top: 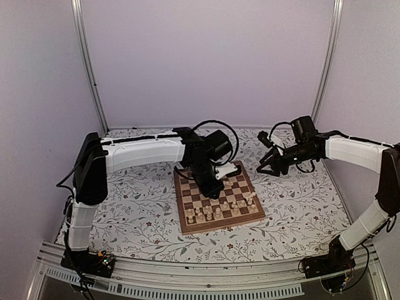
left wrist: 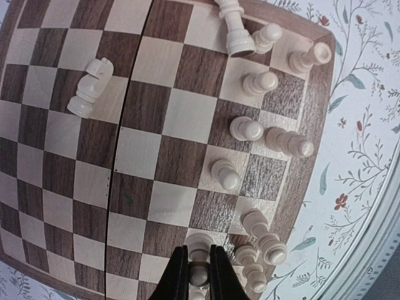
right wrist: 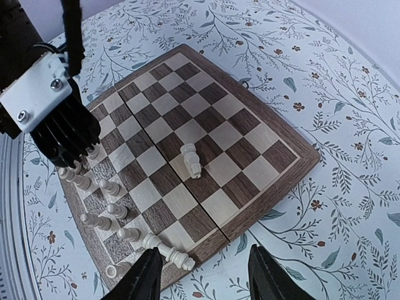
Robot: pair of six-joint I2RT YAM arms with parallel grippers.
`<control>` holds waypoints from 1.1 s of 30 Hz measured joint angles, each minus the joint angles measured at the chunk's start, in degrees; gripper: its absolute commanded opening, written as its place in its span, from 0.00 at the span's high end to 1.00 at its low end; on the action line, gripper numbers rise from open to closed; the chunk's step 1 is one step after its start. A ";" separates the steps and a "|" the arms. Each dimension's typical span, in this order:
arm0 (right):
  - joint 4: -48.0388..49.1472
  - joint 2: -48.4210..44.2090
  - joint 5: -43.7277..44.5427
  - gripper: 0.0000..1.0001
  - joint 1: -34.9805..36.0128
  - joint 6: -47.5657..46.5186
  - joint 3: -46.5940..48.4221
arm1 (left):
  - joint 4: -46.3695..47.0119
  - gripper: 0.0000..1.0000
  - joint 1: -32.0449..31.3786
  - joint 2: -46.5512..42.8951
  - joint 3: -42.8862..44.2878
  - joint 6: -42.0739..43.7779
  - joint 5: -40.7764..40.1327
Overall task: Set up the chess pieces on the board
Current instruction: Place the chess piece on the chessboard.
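Note:
The board [top: 240, 184] lies mid-table on the floral cloth. Several cream chess pieces [top: 220, 210] stand in two rows along its near edge. My left gripper [top: 212, 187] reaches down over the middle of the board and is shut on an upright pawn [left wrist: 199, 267], which is held in the air above the board. A knight [left wrist: 90, 87] lies on its side mid-board [left wrist: 156, 125], and a taller piece [right wrist: 169, 252] lies toppled by the board's corner [right wrist: 262, 181]. My right gripper [right wrist: 203, 275] hovers open over the cloth off the board's right side [top: 265, 164], with nothing between its fingers.
The floral tablecloth [top: 294, 200] covers the table around the board. Pale walls and metal posts [top: 90, 69] enclose the back and sides. An aluminium rail [top: 206, 284] runs along the near edge by the arm bases.

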 measured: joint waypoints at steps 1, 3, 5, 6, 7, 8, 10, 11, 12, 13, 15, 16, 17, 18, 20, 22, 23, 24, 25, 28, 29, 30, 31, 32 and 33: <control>0.11 0.00 0.02 0.50 0.00 0.00 -0.13 | -0.61 0.94 -0.22 0.50 0.17 0.09 -0.26; 0.31 0.00 0.02 0.50 0.00 0.00 -0.46 | -1.64 0.94 -0.52 1.38 0.70 0.28 -0.42; 0.37 0.00 0.07 0.50 0.00 -0.02 -0.59 | -2.32 0.94 -0.76 2.19 1.31 0.37 -0.42; 0.42 0.00 0.13 0.50 0.00 -0.02 -0.59 | -2.51 0.94 -0.92 2.71 1.60 0.37 -0.42; 0.44 0.00 0.17 0.50 0.00 -0.02 -0.59 | -2.71 0.94 -1.05 3.02 1.73 0.39 -0.39; 0.44 0.00 0.20 0.50 0.00 -0.02 -0.59 | -2.97 0.94 -1.20 3.39 1.92 0.39 -0.39; 0.46 0.00 0.24 0.50 0.00 -0.02 -0.59 | -3.34 0.94 -1.49 3.96 2.27 0.39 -0.39; 0.46 0.00 0.24 0.50 0.00 -0.02 -0.59 | -3.39 0.94 -1.60 4.15 2.43 0.37 -0.39; 0.48 0.00 0.24 0.50 0.00 -0.02 -0.59 | -3.52 0.94 -1.68 4.42 2.75 0.39 -0.39; 0.48 0.00 0.28 0.50 0.00 -0.04 -0.59 | -3.58 0.94 -1.84 4.74 3.21 0.39 -0.42; 0.55 0.00 0.37 0.50 0.00 -0.04 -0.59 | -3.63 0.93 -1.99 5.25 3.69 0.39 -0.44; 0.59 0.00 0.42 0.50 0.00 -0.04 -0.59 | -3.65 0.93 -2.03 5.49 3.91 0.39 -0.52; 0.63 0.00 0.44 0.50 0.00 -0.04 -0.61 | -3.63 0.93 -2.10 5.75 4.02 0.42 -0.59; 0.68 0.00 0.44 0.50 0.00 -0.07 -0.63 | -3.65 0.93 -2.12 5.95 4.07 0.42 -0.61; 0.76 0.00 0.44 0.50 0.00 -0.07 -0.66 | -3.67 0.93 -2.21 6.51 4.07 0.42 -0.76; 0.79 0.00 0.44 0.50 0.00 -0.04 -0.63 | -3.78 0.92 -2.25 6.95 4.07 0.42 -0.96; 0.79 0.00 0.44 0.50 0.00 -0.07 -0.66 | -3.72 0.91 -2.25 6.97 4.07 0.42 -1.05; 0.79 0.00 0.44 0.50 0.00 -0.07 -0.66 | -3.78 0.90 -2.27 6.97 4.11 0.42 -1.22; 0.79 0.00 0.42 0.50 0.00 -0.07 -0.66 | -3.82 0.89 -2.32 6.99 4.13 0.39 -1.31; 0.81 0.00 0.42 0.50 0.00 -0.07 -0.66 | -3.85 0.84 -2.34 6.99 4.15 0.39 -1.60; 0.81 0.00 0.42 0.50 0.00 -0.07 -0.66 | -3.87 0.83 -2.36 7.02 4.15 0.37 -1.68; 0.81 0.00 0.42 0.50 0.02 -0.07 -0.66 | -3.87 0.81 -2.36 7.02 4.15 0.35 -1.75; 0.81 0.00 0.42 0.49 0.00 -0.07 -0.66 | -3.89 0.80 -2.38 7.04 4.15 0.35 -1.81; 0.81 0.00 0.39 0.49 0.00 -0.07 -0.66 | -3.89 0.78 -2.40 7.04 4.15 0.48 -1.90; 0.81 0.00 0.39 0.49 0.00 -0.07 -0.66 | -3.91 0.76 -2.40 7.04 4.15 0.39 -1.90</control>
